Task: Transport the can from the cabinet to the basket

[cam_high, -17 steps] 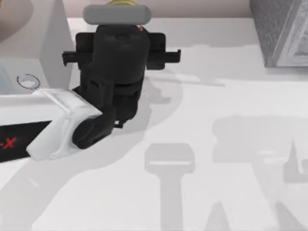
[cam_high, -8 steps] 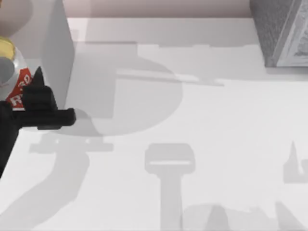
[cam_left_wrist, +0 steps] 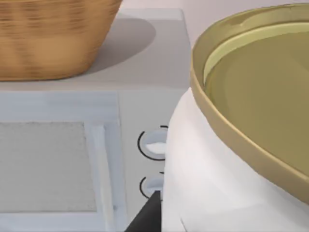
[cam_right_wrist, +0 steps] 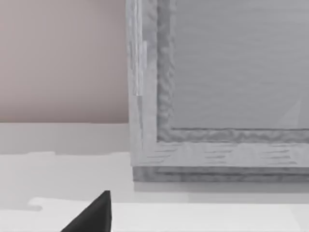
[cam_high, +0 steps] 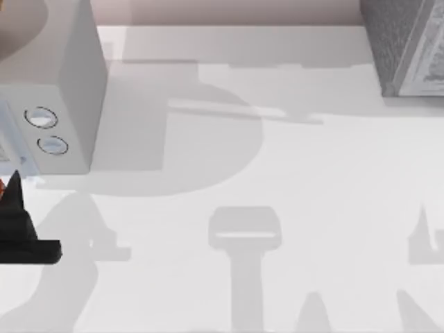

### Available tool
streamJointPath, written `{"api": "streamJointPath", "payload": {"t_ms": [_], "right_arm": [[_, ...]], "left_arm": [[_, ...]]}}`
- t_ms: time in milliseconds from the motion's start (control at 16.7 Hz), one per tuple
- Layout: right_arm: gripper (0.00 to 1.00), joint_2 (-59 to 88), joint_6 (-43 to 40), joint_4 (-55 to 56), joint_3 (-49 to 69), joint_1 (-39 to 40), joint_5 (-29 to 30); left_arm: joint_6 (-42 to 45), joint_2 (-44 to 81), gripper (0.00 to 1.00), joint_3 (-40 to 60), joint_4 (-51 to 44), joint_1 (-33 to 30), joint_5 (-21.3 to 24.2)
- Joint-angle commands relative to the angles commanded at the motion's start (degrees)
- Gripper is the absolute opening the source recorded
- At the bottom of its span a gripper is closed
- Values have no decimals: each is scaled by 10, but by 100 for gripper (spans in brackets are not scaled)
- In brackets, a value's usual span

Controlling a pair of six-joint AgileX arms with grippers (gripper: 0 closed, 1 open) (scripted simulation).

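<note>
The left gripper (cam_high: 17, 239) is clamped on the can (cam_left_wrist: 251, 135), held upright. The basket (cam_left_wrist: 53, 38) sits up and beyond it, atop the grey box (cam_high: 69, 90), nearest this arm

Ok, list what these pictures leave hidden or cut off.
- Can: left wrist view crops its label; top view's left edge leaves a red sliver.
- Left gripper: cut by that edge.
- Basket: upper part cropped, contents unseen.
- Cabinet: the frame crops it.
</note>
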Motion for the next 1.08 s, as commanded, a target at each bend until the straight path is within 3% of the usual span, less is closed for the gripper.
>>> {"api": "streamJointPath", "payload": {"t_ms": [360, 540, 780, 1080], "right_arm": [[100, 0, 0, 0, 0, 0, 0], [100, 0, 0, 0, 0, 0, 0], [100, 0, 0, 0, 0, 0, 0], [100, 0, 0, 0, 0, 0, 0]], "left_arm": [[-2, 6, 0, 3, 5, 4, 5], [-33, 40, 0, 45, 45, 29, 54], [-120, 142, 0, 161, 156, 102, 187], [-284, 336, 0, 375, 358, 239, 429]]}}
